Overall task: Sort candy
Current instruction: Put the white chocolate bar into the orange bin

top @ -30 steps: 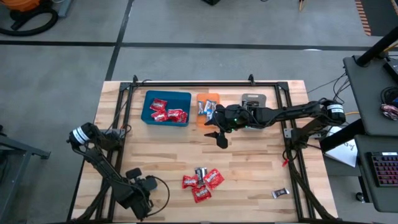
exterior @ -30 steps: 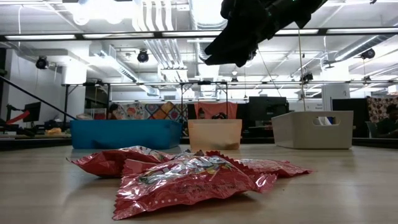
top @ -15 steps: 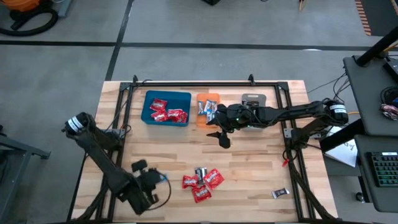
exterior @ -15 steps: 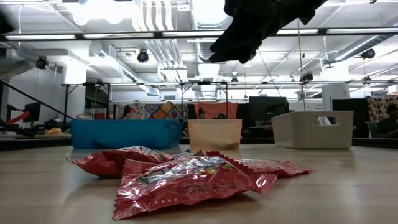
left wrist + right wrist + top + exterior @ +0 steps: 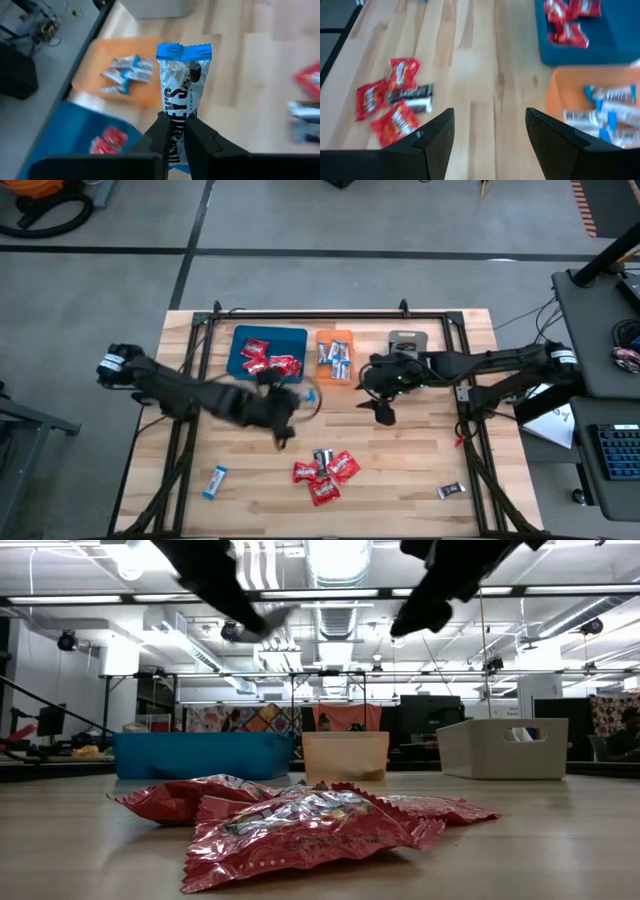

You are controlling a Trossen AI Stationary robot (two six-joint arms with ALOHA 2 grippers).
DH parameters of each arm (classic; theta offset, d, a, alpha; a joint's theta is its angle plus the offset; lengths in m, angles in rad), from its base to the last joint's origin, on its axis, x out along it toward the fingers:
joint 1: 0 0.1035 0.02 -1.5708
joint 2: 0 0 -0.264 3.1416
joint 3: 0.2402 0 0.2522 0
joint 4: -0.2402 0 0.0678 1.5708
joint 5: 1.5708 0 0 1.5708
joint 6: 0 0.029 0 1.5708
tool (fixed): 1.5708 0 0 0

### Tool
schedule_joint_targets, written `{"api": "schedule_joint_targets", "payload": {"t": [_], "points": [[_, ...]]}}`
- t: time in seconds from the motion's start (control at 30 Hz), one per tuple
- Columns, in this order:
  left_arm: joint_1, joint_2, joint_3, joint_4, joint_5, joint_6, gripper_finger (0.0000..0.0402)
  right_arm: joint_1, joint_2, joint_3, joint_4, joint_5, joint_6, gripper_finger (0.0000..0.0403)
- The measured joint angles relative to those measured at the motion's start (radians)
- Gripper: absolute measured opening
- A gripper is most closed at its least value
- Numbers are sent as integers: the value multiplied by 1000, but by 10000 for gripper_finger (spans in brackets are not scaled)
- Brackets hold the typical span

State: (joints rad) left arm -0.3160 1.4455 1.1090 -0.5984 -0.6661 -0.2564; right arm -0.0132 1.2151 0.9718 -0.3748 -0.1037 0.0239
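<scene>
The left claw (image 5: 174, 131) is clamped on a blue-and-white candy (image 5: 183, 95), pinching it by the lower end so the wrapper sticks straight out ahead of the fingers, probably so it can drop clean without snagging. On the high view that claw (image 5: 283, 412) sits near the middle of the tabletop (image 5: 420, 460), with the orange tray (image 5: 335, 338) up around 1 o'clock from it and the blue tray (image 5: 240, 338) at roughly 11 o'clock. The orange tray already has blue-and-white pieces in it and the blue one has the red ones, so this candy looks headed for the orange. The right claw (image 5: 384, 412) hangs just off the orange tray's 4 o'clock corner with its fingers spread and nothing in them, likely parked out of the way or lining up for its own pick. A grey tray (image 5: 407, 340) sits at 3 o'clock from the orange. Still loose: a cluster of red candies (image 5: 322, 478) with a dark one (image 5: 322, 457) at 6 o'clock, another blue-and-white piece (image 5: 214, 481) at 7 o'clock, and a dark piece (image 5: 452, 491) at 5 o'clock.
</scene>
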Motion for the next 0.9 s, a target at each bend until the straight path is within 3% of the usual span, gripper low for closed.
{"api": "schedule_joint_targets", "payload": {"t": [0.17, 0.37, 0.9], "points": [[172, 33, -22, 181, 80, 223, 22, 43, -37, -2, -82, 0, 72, 233], [276, 77, -37, 332, 178, 361, 22, 100, -71, -2, -202, 0, 189, 233], [393, 297, -12, 622, 187, 366, 22, 211, -88, -8, -343, 1, 496, 233]]}}
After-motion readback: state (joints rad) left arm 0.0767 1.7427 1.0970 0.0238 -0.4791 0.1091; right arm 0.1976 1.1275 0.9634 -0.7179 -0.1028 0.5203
